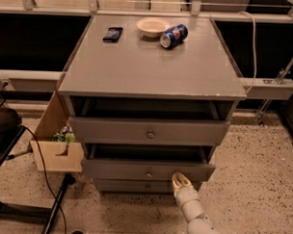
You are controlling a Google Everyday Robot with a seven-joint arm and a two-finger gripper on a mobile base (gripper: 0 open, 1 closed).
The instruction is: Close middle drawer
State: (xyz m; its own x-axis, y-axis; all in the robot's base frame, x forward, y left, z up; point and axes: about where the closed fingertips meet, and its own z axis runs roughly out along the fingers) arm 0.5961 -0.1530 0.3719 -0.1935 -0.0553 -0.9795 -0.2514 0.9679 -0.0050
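The grey cabinet has three drawers. The middle drawer (135, 168), a low flat front with a small round knob (149, 174), stands pulled out a little beyond the bottom drawer (134, 186). The taller top drawer (112, 130) is also pulled out. My gripper (179, 180) comes up from the lower right on its cream arm. Its tip is at the middle drawer's front, just right of the knob, at the front's lower edge. I cannot tell whether it touches.
On the cabinet top (153, 66) lie a black phone (113, 34), a cream bowl (152, 26) and a tipped blue can (173, 35). A wooden box (56, 156) stands at the left. A black cable (38, 168) and a stand leg cross the speckled floor at the lower left.
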